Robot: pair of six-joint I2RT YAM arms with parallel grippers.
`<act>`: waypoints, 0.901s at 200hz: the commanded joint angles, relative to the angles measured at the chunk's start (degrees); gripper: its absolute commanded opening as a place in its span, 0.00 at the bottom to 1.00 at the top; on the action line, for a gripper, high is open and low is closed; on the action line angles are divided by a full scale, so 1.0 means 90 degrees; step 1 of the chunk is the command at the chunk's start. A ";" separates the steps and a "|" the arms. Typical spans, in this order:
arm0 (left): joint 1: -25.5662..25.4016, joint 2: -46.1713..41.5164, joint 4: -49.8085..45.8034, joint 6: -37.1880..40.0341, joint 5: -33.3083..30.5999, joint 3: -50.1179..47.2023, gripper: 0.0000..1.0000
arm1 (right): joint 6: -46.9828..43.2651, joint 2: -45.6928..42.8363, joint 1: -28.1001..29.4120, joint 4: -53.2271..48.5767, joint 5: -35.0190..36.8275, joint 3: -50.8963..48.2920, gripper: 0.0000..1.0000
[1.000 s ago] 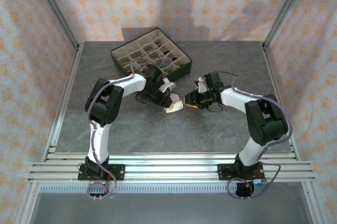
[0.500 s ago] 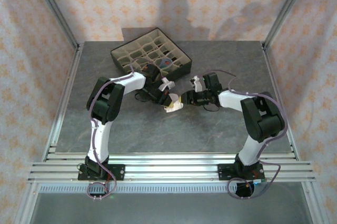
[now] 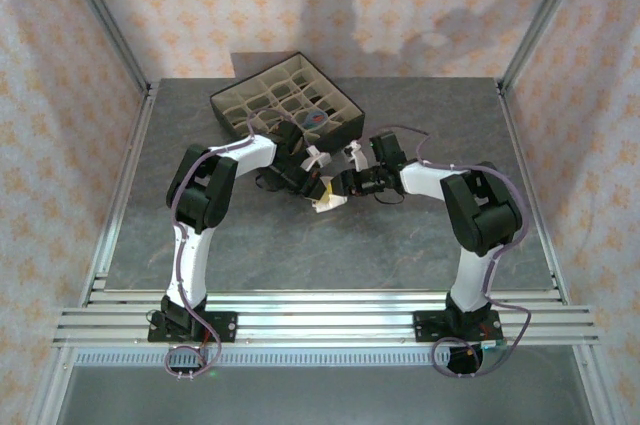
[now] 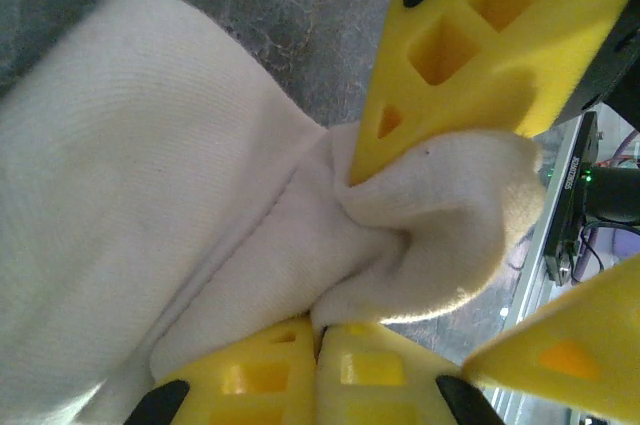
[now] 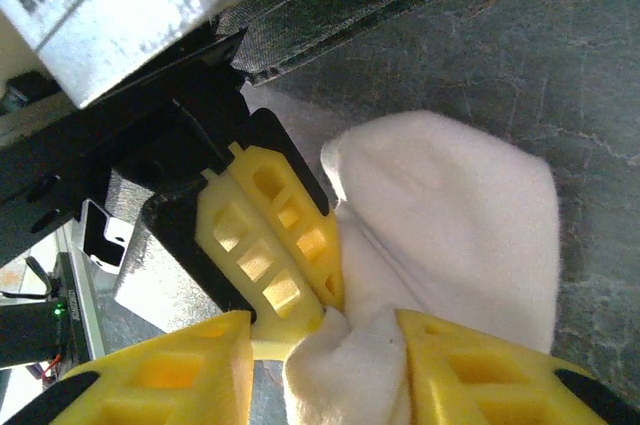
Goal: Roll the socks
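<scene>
box (image 3: 255,97): dark, beige grid compartments, sat at table's far side | table (image 3: 400,245): grey marbled top | walls (image 3: 60,95): orange-patterned | rails (image 3: 320,320): along near edge

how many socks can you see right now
2, maybe more hidden. The white sock lies on the table, pinched by the left gripper, the right gripper still open around it. A grey-blue sock sits in the compartment box.

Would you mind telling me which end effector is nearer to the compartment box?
Left. The left end effector, shut on the white sock, sits just in front of the box; the right end effector, also at the sock, is slightly farther.
</scene>
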 commanded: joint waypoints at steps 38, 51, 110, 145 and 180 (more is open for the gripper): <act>0.0126 0.0400 0.0164 -0.0262 -0.1137 -0.0389 0.00 | -0.0015 0.0203 0.0112 -0.0585 0.1048 -0.0245 0.33; 0.0131 0.0356 0.0238 -0.0309 -0.1165 -0.0436 0.00 | 0.0026 0.0186 0.0112 -0.0604 0.1216 -0.0329 0.33; 0.0017 -0.0184 0.0820 -0.0302 -0.1424 -0.0779 0.08 | 0.0285 0.0588 0.0206 -0.1589 0.1671 0.0249 0.19; -0.0322 -0.1198 0.1697 0.0403 -0.1419 -0.1470 0.22 | 0.0293 0.0899 0.0227 -0.3008 0.2064 0.0870 0.09; -0.0584 -0.2379 0.2359 0.1101 -0.1676 -0.2070 0.29 | 0.0197 0.0964 0.0244 -0.3686 0.2144 0.1151 0.08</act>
